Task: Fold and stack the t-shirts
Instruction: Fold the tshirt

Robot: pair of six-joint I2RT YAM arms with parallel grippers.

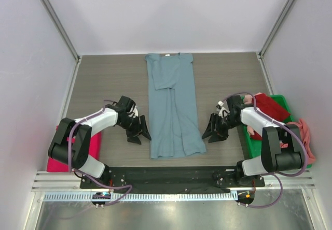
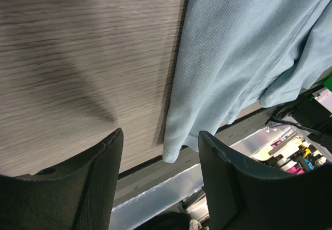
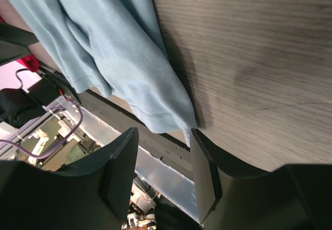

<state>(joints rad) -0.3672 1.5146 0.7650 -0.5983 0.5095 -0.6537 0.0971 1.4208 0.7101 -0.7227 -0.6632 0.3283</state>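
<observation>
Grey-blue shirt (image 1: 173,111) lies mid-frame, sides already folded in. Left gripper (image 1: 139,131) and right gripper (image 1: 215,130) flank the hem, both spread, empty. Next I'd guess: pinch both bottom corners, fold upward.

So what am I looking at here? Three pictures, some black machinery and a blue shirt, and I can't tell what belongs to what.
The big picture comes from a camera above and behind two robot arms bolted at the near edge of a table. The left claw and the right claw are the black two-fingered ends. The other two pictures come from small cameras on the wrists, so the dark shapes at the bottom are each claw's own fingers.

A grey-blue t-shirt lies flat between the arms, its sides folded inward into a long strip. Each claw is open beside a bottom corner of it, and neither holds anything. A folded magenta shirt sits by the left arm. At right, a green bin holds red and pink shirts.
</observation>
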